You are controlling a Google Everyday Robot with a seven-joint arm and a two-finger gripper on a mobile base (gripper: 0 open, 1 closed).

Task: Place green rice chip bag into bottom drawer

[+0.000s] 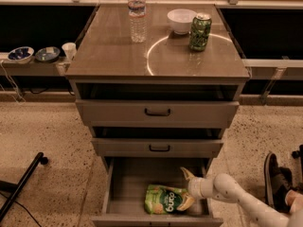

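Observation:
The green rice chip bag (165,199) lies flat on the grey floor of the bottom drawer (124,187), which is pulled out, near its front middle. My gripper (186,188) is inside the drawer at the bag's right end, on a white arm that comes in from the lower right. It is open: one finger (185,173) points up and back, and the other (187,204) sits low by the bag's right edge. The bag rests on the drawer floor and is not lifted.
On the cabinet top (113,56) stand a water bottle (137,14), a white bowl (181,20) and a green soda can (200,31). The two upper drawers (157,112) are slightly ajar. Small bowls (21,54) sit on a left shelf. A black pole (21,183) lies on the floor at left, and a shoe (273,178) is at right.

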